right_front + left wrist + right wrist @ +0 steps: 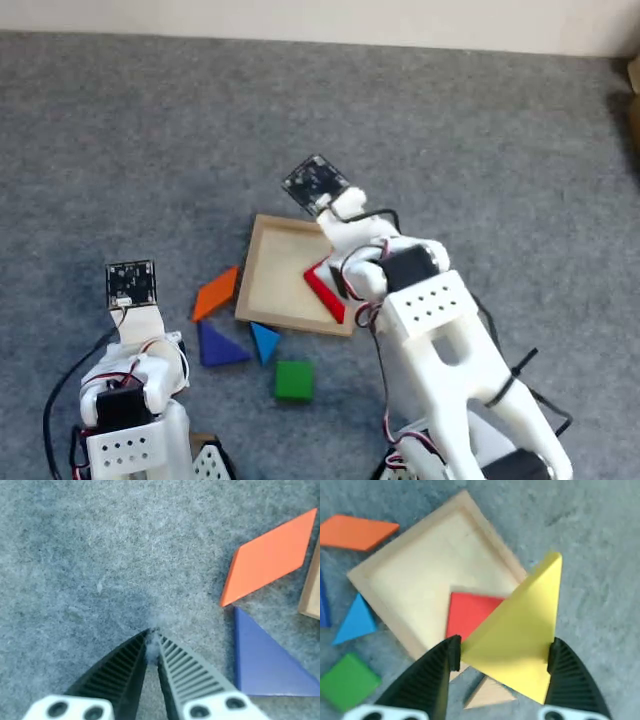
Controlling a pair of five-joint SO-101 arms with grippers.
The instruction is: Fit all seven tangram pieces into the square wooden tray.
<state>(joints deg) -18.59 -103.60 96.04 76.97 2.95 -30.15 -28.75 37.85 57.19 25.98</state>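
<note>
So the square wooden tray (278, 268) sits mid-table on the grey carpet (480, 130), and so far it's got one piece lying in it: a red piece (320, 283), down in the part nearest the right arm. The rest of the tray floor is bare wood.

The yellow triangle (520, 630) is up in the air, clamped between both fingers of the right gripper (504, 647). It's tilted and hanging over the tray's edge, partly covering the red piece in the right wrist view. There's also a pale wood-coloured shape (487, 694) poking out under it, just outside the tray; can't tell what that is.

Four pieces are loose on the carpet outside the tray, on the left arm's side. The orange parallelogram (215, 293) is just beside the tray's rim, the dark blue triangle (218, 346) is right below it, and the light blue triangle (265, 340) is next to that, near the tray's corner. The green square (293, 380) is a bit farther out.

The left gripper (152, 636) is over plain carpet, near the orange and dark blue pieces but not touching either. Its fingers are pinched together on nothing.
</note>
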